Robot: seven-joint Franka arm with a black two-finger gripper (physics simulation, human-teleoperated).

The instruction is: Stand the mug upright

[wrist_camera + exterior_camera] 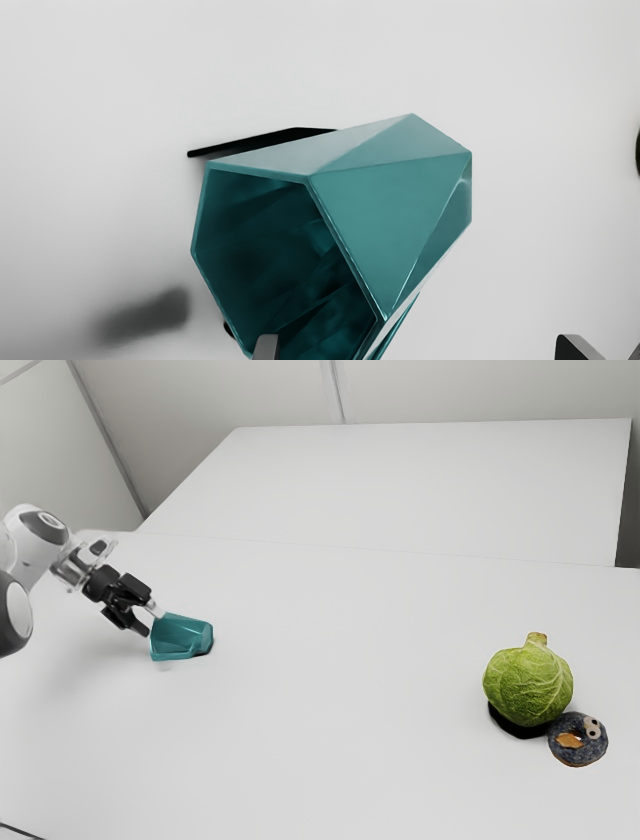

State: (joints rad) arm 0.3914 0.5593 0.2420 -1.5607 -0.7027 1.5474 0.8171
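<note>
Plain white table (330, 760), pale walls (230, 395) behind. Teal mug (181, 637) lay on its side on the table, just in front of the hand (149, 620), not upright. Hand was wide, nothing gripped: one fingertip (267, 346) was over the mug's mouth, the other (569, 346) out beyond its outer side; couldn't tell whether either touched. Key relation: long axis ran away from the hand, open mouth toward it, base at the far end. The only arm was on the mouth side, so the next move likely called for pinching the wall by the rim, then tipping the mouth up over the base. Slip or roll on the slanted facets looked possible. Cabbage (528, 682) and donut (577, 739) sat well beyond the mug from the hand, out of the way.
</note>
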